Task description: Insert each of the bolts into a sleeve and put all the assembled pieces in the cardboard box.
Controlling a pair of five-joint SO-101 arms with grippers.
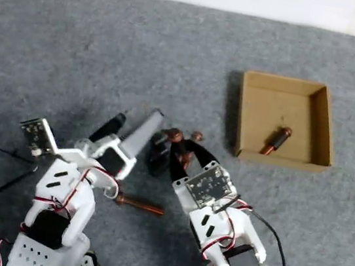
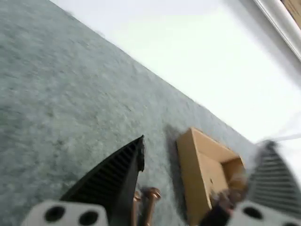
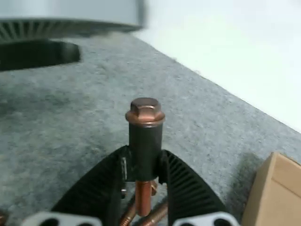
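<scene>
Grey carpet [image 1: 77,46], sleeved bolt [image 3: 145,134] between fingers [image 3: 188,188]

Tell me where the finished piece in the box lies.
In the high view, the piece lies slanted on the floor of the box, near its front wall, to the right of the right gripper.

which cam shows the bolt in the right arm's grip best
The right wrist view: the sleeved bolt stands close up between the fingers of the right tool, copper head above the dark sleeve, shank below. The high view has it small among both arms' tools; the left wrist view gives at most a blurred brown shape.
</scene>
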